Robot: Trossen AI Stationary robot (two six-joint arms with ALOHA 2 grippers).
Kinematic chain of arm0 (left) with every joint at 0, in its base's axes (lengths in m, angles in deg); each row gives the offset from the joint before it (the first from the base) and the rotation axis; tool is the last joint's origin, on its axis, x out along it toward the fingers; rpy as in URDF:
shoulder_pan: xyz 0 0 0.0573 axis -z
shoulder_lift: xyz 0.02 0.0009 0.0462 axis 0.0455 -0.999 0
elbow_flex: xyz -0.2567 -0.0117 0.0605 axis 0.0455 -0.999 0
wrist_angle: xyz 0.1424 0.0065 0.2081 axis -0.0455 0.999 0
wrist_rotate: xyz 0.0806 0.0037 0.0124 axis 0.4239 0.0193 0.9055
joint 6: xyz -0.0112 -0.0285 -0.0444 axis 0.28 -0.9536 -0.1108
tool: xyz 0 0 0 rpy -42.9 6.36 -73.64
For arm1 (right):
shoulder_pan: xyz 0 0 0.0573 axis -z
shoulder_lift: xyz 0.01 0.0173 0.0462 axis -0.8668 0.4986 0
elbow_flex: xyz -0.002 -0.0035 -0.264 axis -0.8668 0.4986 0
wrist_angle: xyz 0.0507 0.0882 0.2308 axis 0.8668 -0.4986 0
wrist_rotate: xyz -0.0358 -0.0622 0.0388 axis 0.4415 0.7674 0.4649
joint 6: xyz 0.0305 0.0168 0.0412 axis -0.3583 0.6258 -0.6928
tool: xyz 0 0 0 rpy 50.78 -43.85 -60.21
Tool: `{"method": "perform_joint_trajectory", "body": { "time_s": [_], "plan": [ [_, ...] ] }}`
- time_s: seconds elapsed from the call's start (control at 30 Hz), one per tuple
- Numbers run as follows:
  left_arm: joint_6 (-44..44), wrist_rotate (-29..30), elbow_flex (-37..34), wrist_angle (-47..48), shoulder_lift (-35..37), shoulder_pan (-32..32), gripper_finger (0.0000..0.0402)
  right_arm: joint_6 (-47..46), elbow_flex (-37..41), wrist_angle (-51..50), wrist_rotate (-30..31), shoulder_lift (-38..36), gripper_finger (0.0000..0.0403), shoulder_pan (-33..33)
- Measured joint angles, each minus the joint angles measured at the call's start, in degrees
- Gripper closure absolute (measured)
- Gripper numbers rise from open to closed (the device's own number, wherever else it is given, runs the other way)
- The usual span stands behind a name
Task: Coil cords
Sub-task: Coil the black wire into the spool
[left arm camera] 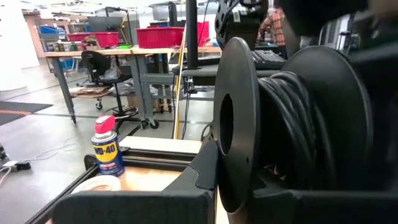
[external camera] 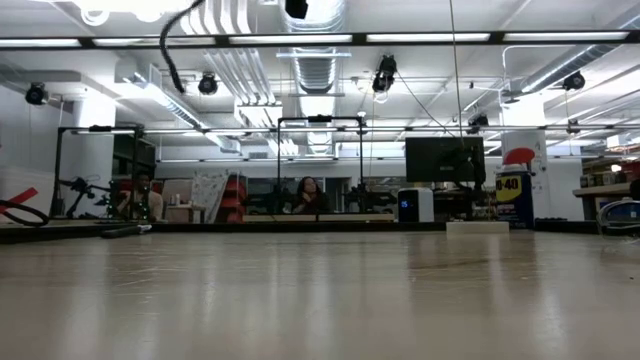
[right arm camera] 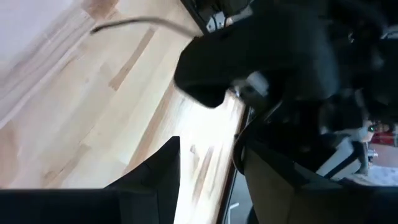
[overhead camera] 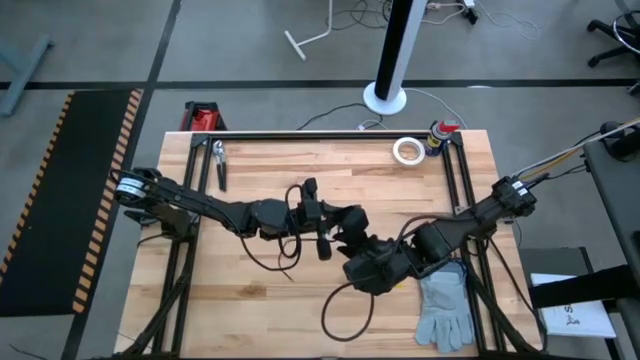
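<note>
Blue-and-yellow spray can (left arm camera: 107, 151) reads "WD-40" beside white tape roll (left arm camera: 95, 183).

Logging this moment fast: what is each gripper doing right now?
Left gripper: holding a black spool wound with cord.
Right gripper: cannot be told.

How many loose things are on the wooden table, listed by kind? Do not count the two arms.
Black cord, partly wound on a black spool: 1
Grey glove: 1
White tape roll: 1
Spray can: 1
Pliers: 1
Total: 5, or 6 counting the spool.
</note>
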Motion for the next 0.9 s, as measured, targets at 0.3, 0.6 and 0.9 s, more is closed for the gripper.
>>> {"method": "perform_joint_trajectory", "body": {
  "time_s": [0.3, 0.6, 0.9],
  "plan": [
    [-3.3, -0.8, 1.1, 0.6, 0.1, 0.1, 0.0402, -3.4, 0.0, -2.4, 0.1, 0.0, 0.0247, -0.1],
    [-4.3, -1.7, 1.9, 1.1, 0.8, 1.2, 0.0402, -5.2, 0.0, -3.6, 0.0, -0.1, 0.0260, -0.4],
    [-5.0, -1.6, 1.9, 2.5, 2.0, 1.6, 0.0402, -11.9, 0.0, -11.3, 0.0, -0.3, 0.0270, -1.0]
  ]
}}
